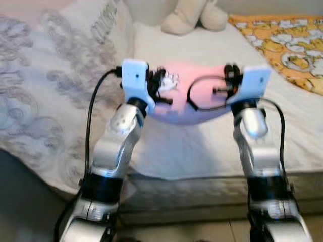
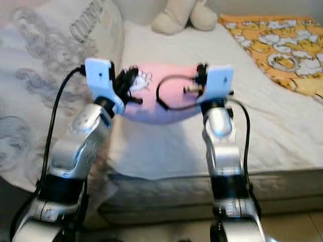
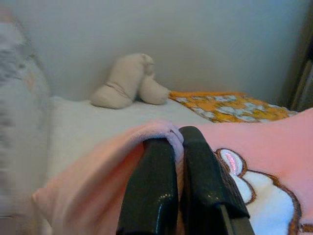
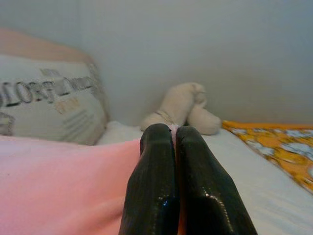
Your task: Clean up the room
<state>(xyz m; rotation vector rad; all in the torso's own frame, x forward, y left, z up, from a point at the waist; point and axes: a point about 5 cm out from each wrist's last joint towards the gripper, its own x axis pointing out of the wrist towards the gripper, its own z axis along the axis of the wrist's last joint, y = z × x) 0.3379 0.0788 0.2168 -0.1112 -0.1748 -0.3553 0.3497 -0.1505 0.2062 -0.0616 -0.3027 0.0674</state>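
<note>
My two arms reach out over the near edge of the bed (image 1: 212, 156), and between them I hold up a pink blanket (image 1: 194, 96) that sags in a curve above the white sheet. My left gripper (image 3: 177, 147) has its fingers pressed together on one end of the blanket, a fold of pink pinched between them; beside that fold I can see part of a white and brown printed figure, cut off at the picture's edge. My right gripper (image 4: 173, 134) is closed on the other end, only a thin sliver of pink showing between the fingers. From my head, both grippers sit behind their blue wrist housings and are hard to make out. Along the bed's left edge lies a grey patterned quilt (image 1: 45, 96). Toward the far right corner is an orange printed blanket (image 1: 285, 35). At the far edge, against the wall, rests a beige stuffed toy (image 3: 129, 81), its top cut off from my head.
</note>
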